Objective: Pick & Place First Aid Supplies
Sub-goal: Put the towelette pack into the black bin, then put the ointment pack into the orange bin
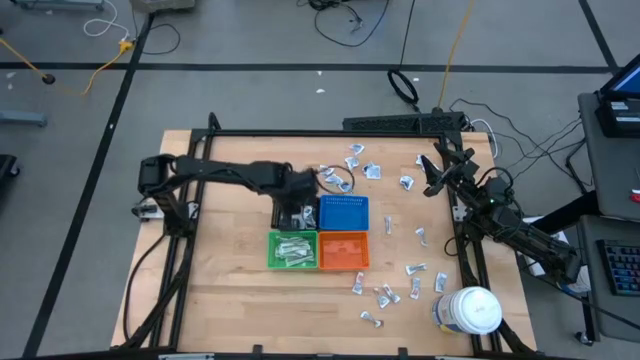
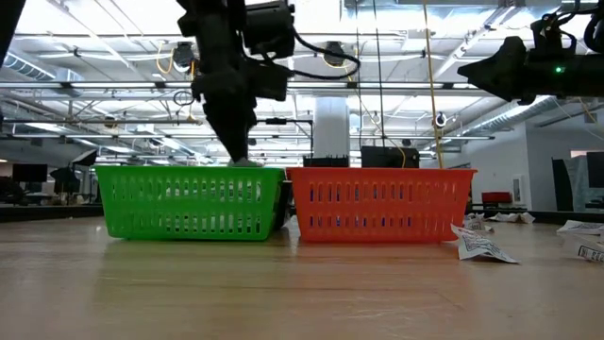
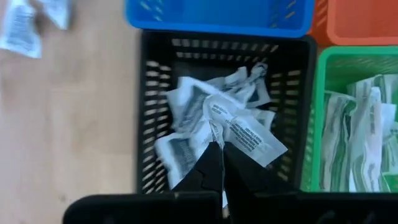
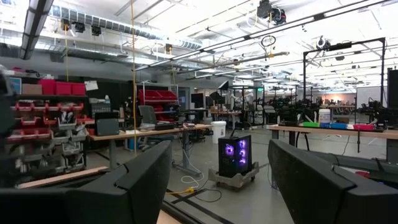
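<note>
My left gripper (image 1: 297,205) points down over the black bin (image 3: 152,124), shut on a white first aid packet (image 3: 249,135). Several more white packets (image 3: 186,118) lie in that bin. In the low view the left gripper (image 2: 241,151) stands at the height of the green bin's rim (image 2: 189,170), which hides the black bin. The green bin (image 1: 292,250) holds several packets too. Loose packets (image 1: 385,295) lie scattered over the right half of the table. My right gripper (image 1: 432,178) waits open, raised at the table's right side, nothing between its fingers (image 4: 137,180). My left gripper pinches the white packet at one edge (image 3: 219,134) between its two fingertips. The fingers come from above, pointing down. The packet spreads out below the tips over the heap in the black bin; whether it touches that heap I cannot tell.
A blue bin (image 1: 343,212) and an orange bin (image 1: 343,250) stand right of the black and green ones, all four packed in a square. A large white jar (image 1: 470,310) stands at the near right corner. Bare wood lies left of the bins.
</note>
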### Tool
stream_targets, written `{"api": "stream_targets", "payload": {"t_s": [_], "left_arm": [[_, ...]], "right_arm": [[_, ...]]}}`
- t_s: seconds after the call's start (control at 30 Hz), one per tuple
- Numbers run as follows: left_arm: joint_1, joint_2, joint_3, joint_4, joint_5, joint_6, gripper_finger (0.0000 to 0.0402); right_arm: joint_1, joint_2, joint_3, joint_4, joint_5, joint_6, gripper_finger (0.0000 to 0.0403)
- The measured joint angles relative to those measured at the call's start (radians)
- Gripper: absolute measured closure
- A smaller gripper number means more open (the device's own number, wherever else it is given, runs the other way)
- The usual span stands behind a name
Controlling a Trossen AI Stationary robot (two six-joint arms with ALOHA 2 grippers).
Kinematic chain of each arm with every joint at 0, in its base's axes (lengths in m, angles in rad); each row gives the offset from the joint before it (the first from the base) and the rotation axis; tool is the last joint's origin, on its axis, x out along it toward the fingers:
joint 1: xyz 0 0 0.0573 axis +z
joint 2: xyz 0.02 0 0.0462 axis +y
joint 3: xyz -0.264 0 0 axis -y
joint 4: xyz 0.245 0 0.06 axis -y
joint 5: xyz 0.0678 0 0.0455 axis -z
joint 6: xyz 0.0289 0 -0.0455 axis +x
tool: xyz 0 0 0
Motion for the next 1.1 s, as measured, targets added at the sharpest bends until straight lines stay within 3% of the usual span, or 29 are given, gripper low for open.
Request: {"api": "stream_targets", "payload": {"t_s": [0.27, 0.4, 0.87, 1.1], "left_arm": [[-0.046, 0.083, 0.000, 0.042, -0.045, -0.064, 0.0397], [-0.053, 0.084, 0.000, 0.040, -0.064, -0.120, 0.0367], [0.013, -0.058, -0.010, 0.054, 0.032, -0.106, 0.0136], [0.066, -0.293, -0.212, 0.322, -0.040, -0.082, 0.0064]], "right_arm": [[0.000, 0.000, 0.000, 0.000, 0.000, 0.000, 0.0140], [0.000, 0.000, 0.000, 0.000, 0.000, 0.000, 0.0140], [0.000, 0.000, 0.000, 0.000, 0.000, 0.000, 0.0140], [0.000, 0.000, 0.000, 0.000, 0.000, 0.000, 0.0140]]}}
